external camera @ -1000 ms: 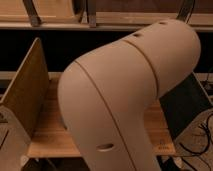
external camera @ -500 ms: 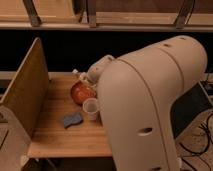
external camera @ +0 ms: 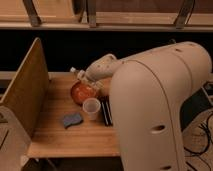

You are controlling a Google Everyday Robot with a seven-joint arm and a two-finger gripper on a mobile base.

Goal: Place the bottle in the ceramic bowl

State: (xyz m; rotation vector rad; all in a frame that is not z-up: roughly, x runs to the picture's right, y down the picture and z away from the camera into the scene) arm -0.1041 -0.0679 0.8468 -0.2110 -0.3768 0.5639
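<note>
The clear bottle (external camera: 80, 75) with a white cap lies tilted in my gripper (external camera: 91, 80), cap pointing up and to the left. The gripper is opening around the bottle and holds it just above the back rim of the reddish-orange ceramic bowl (external camera: 81, 93), which sits on the wooden table (external camera: 60, 137). My large beige arm (external camera: 155, 105) reaches in from the right and hides the table's right part.
A small white cup (external camera: 91, 107) stands right in front of the bowl. A blue sponge (external camera: 71, 120) lies front left of it. A dark flat object (external camera: 106, 113) lies right of the cup. A wooden side panel (external camera: 25, 90) walls the table's left edge.
The arm has swung away from the camera, uncovering the table. The gripper with the bottle has moved a little to the left, over the bowl's back rim.
</note>
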